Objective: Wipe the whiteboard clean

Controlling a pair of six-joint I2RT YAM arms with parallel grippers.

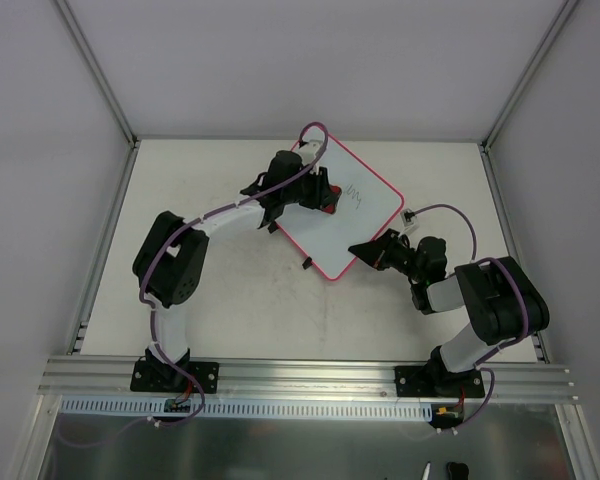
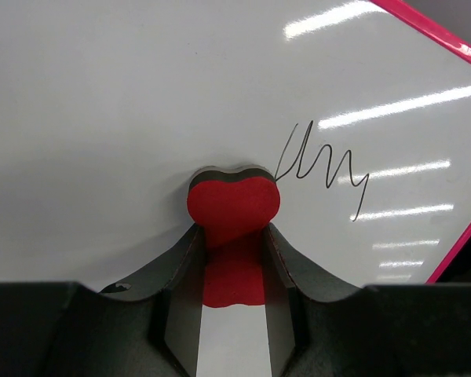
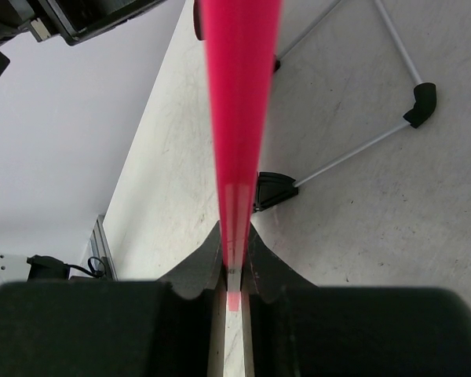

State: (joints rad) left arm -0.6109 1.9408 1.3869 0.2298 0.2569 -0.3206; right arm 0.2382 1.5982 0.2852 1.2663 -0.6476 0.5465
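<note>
The whiteboard (image 1: 352, 220) lies tilted on the table, white with a pink-red frame and a thin dark scribble (image 1: 354, 195). My left gripper (image 1: 323, 196) is shut on the red bow-shaped eraser (image 2: 233, 206), which presses on the board (image 2: 125, 118) just left of the scribble (image 2: 322, 169). My right gripper (image 1: 363, 250) is shut on the board's near-right frame edge (image 3: 237, 118), seen edge-on between the fingers (image 3: 210, 255).
A black clip (image 1: 306, 264) sticks out at the board's near edge. The board's wire stand with black feet (image 3: 421, 102) shows under it in the right wrist view. A metal rail (image 1: 300, 375) runs along the table's front.
</note>
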